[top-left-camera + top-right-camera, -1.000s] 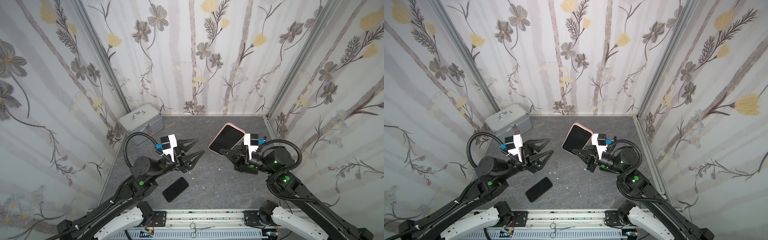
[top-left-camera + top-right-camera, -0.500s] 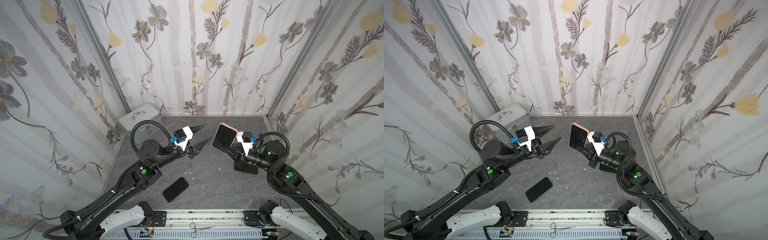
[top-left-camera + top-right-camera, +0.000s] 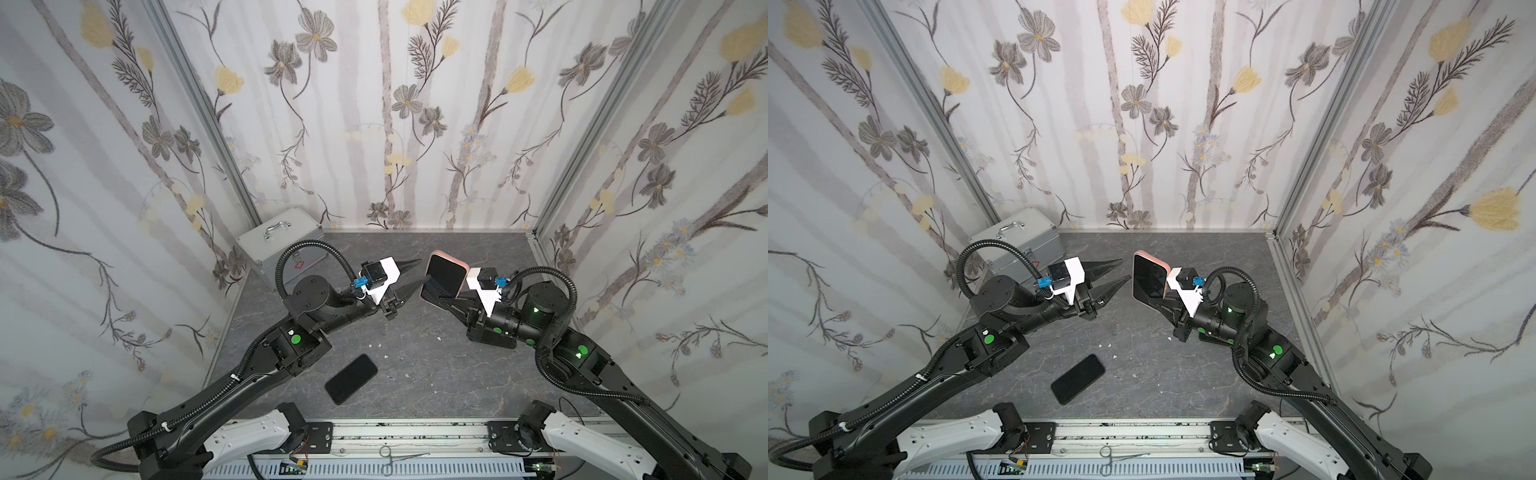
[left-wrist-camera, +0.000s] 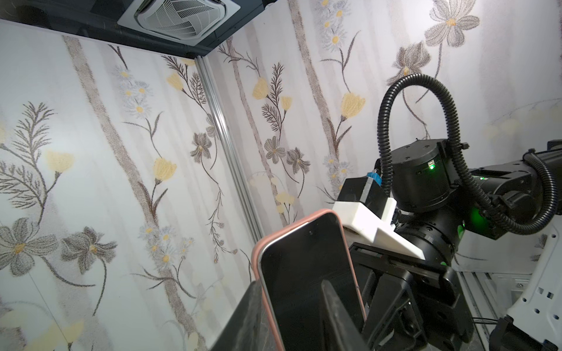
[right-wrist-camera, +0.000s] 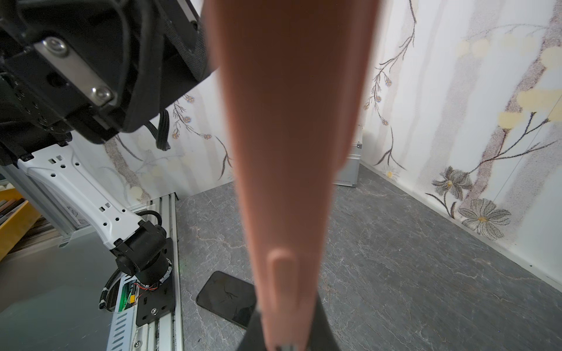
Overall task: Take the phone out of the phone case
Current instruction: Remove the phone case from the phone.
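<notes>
A pink phone case (image 3: 451, 258) (image 3: 1152, 259) stands upright above the table, the phone's dark screen (image 3: 442, 278) (image 3: 1148, 280) facing the left arm. My right gripper (image 3: 446, 301) (image 3: 1160, 301) is shut on the case's lower end; in the right wrist view the narrow pink side (image 5: 289, 121) rises from between its fingers (image 5: 286, 331). My left gripper (image 3: 420, 272) (image 3: 1125, 271) is open and straddles the case's side edge. In the left wrist view one finger (image 4: 249, 319) lies behind the case (image 4: 258, 255) and the other finger (image 4: 334, 316) in front of the screen (image 4: 304, 267).
A bare black phone (image 3: 351, 379) (image 3: 1077, 379) (image 5: 226, 299) lies flat on the grey table near the front. A silver metal box (image 3: 282, 243) sits in the back left corner. Small white crumbs dot the middle, and forceps (image 3: 401, 457) rest on the front rail.
My left arm has risen and reached right until its jaws straddle the case, and the jaws have narrowed. My right gripper has tipped the case more upright.
</notes>
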Robot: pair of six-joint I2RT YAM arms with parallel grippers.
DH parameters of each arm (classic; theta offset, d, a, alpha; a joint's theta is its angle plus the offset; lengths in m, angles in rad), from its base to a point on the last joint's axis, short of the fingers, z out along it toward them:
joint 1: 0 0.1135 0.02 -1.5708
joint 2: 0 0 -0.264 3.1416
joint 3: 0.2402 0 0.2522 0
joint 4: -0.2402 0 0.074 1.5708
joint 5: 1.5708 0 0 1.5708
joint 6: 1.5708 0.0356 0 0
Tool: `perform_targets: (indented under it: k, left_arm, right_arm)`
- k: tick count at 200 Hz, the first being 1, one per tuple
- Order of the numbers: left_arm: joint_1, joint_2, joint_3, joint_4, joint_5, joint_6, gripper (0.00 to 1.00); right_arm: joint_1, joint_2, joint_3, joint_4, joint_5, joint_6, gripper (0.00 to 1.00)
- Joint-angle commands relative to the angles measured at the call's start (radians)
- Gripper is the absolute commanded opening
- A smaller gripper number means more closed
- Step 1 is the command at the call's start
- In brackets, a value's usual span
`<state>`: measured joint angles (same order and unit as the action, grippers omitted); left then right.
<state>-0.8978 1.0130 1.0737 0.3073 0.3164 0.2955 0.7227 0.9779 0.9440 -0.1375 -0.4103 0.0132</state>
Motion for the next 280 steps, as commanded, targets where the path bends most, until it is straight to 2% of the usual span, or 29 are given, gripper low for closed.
perform_targets:
  k: [1,93,141,192,280]
  left_arm:
    - [-0.001,0.002,0.003,0.013,0.008,0.016,0.34]
    - [-0.002,0.009,0.008,0.013,-0.006,0.022,0.33]
    - [-0.003,0.003,0.004,0.015,-0.034,0.028,0.38]
    - [-0.001,0.001,0.002,0.015,-0.036,0.026,0.38]
    - [-0.001,0.019,-0.003,0.013,-0.017,0.021,0.34]
  right_arm:
    - [0.01,0.011,0.018,0.041,0.001,-0.029,0.0]
    - [0.035,0.032,0.028,0.039,-0.007,-0.041,0.0]
    - [0.041,0.033,0.029,0.041,-0.014,-0.05,0.0]
    - [0.047,0.036,0.024,0.041,-0.016,-0.048,0.0]
    - [0.062,0.053,0.035,0.033,-0.013,-0.045,0.0]
